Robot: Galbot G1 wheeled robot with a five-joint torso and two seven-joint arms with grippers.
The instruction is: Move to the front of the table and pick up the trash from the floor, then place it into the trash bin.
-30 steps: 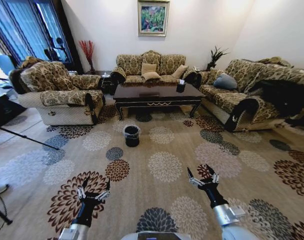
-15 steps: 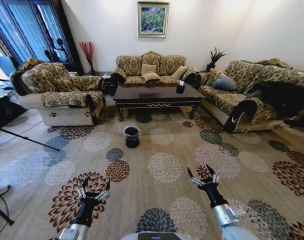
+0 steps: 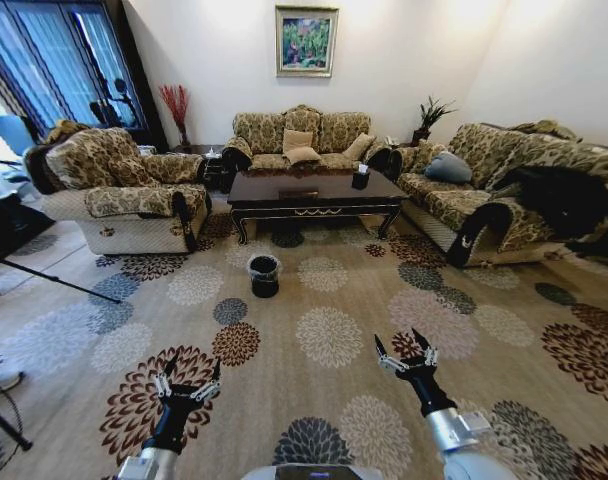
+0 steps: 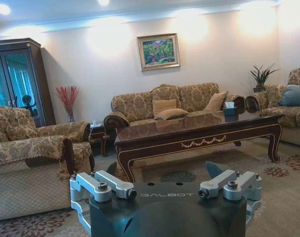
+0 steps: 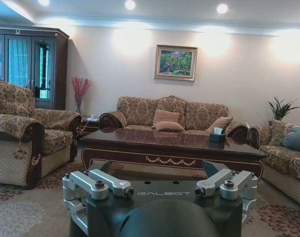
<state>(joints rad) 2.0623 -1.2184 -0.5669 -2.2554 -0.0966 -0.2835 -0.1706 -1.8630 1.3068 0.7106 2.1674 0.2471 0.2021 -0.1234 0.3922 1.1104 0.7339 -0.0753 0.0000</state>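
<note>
Dark glossy table [image 5: 172,144] ahead, tissue box [image 5: 217,137] on top; sofa [image 5: 172,116] behind; right gripper [image 5: 160,190] jaws apart

Bright ceiling spotlights glare on the wall; head view edges bend.

We see the table [image 3: 314,192] in glossy dark brown with gold scrollwork on its apron, the trash bin [image 3: 264,273] black, the carpet [image 3: 324,300] beige with brown, grey and cream flower medallions, and the sofas [image 3: 302,135] in gold-brown damask.
</note>
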